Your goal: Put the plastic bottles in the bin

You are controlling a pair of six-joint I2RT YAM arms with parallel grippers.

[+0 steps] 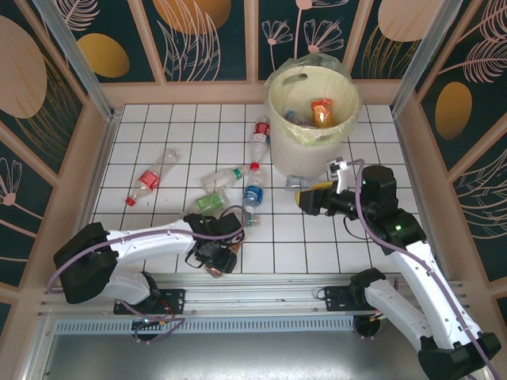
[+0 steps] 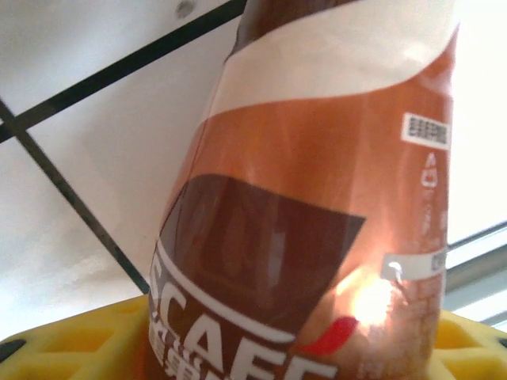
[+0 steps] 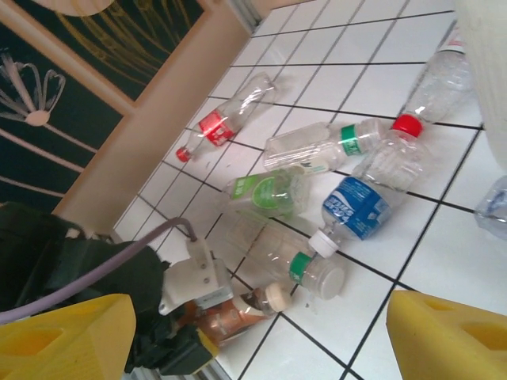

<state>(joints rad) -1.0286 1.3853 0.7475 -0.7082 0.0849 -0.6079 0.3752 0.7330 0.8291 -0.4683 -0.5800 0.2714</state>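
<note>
The white tiled bench (image 1: 158,134) carries the bin (image 1: 289,138) upright at its far right, with an orange-labelled bottle (image 1: 322,112) among those inside. The right tool (image 1: 310,196) hovers just short of the bin, jaws wide apart with nothing between them. The left tool (image 1: 218,260) sits at the near edge, clamped on a brown-labelled bottle (image 2: 317,222). That bottle lies on its side, its long axis slanting from the near rail toward the bin, cream cap leading.

Between it and the bin lie a clear bottle with a green collar (image 3: 273,253), just beside the cap, then a blue-labelled bottle (image 3: 356,210), a green-labelled bottle (image 3: 265,194) and a red-capped bottle (image 3: 396,154). A red-labelled bottle (image 1: 146,180) lies well apart to the left.
</note>
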